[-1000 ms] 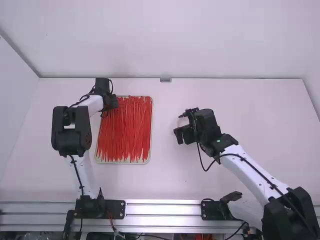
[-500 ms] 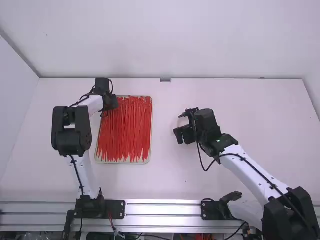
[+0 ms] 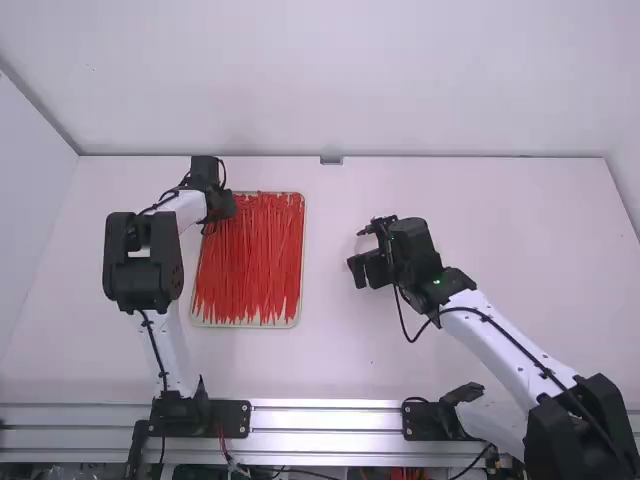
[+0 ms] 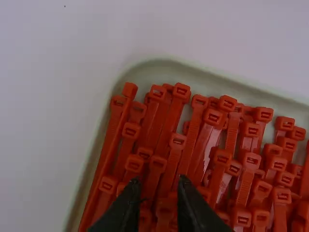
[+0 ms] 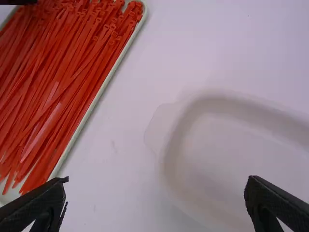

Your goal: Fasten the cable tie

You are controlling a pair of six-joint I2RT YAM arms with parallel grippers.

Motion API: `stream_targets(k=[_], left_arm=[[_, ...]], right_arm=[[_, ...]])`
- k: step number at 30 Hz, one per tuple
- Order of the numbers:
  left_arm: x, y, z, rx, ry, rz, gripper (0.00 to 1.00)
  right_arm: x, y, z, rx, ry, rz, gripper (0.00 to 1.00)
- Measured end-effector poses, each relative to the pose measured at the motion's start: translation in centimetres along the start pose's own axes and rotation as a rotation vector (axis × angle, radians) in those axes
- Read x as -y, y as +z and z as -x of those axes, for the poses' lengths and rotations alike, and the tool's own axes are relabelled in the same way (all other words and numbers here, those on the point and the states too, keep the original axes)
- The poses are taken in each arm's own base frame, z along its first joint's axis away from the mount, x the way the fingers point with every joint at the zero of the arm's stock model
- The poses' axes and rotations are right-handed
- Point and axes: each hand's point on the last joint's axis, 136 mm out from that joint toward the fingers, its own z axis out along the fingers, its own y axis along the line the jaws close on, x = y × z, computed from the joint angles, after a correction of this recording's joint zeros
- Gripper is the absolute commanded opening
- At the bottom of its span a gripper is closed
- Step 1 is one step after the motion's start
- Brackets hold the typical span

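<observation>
**Left gripper** (image 4: 158,180): fingers a narrow gap apart, tips set down into the heads of the red cable ties (image 4: 207,130) at the far left corner of the tray (image 4: 159,67). The ties lie side by side in a heap that fills the tray, left of the middle of the white table (image 3: 500,200).

**Right gripper** (image 5: 157,179): fingers spread wide, holding nothing, above a pale, see-through dish (image 5: 231,145) just beside the tray.

Your white table (image 3: 480,200), two things lying on it.
You have a pale tray (image 4: 159,72) heaped with red cable ties (image 3: 250,260) left of the middle, toward the far side. A clear shallow tub (image 5: 231,145) lies near it, apart.
</observation>
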Motion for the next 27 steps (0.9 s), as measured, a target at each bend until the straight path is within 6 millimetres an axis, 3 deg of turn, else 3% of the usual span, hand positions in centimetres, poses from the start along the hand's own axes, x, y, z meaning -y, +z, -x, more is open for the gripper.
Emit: stream_targets(k=[15,18,22,27], left_arm=[[0.34,0.02,0.37,0.020,0.002,-0.008,0.13],[0.34,0.01,0.39,0.020,0.002,-0.007,0.14],[0.32,0.02,0.31,0.017,0.003,-0.007,0.23],[0.40,0.03,0.11,0.009,0.003,-0.012,0.22]], right_arm=[[0.00,-0.01,0.01,0.000,-0.001,0.000,0.99],[0.00,-0.01,0.03,0.001,-0.001,0.000,0.99],[0.00,0.00,-0.01,0.000,-0.001,0.000,0.99],[0.00,-0.01,0.04,0.001,-0.001,0.000,0.98]])
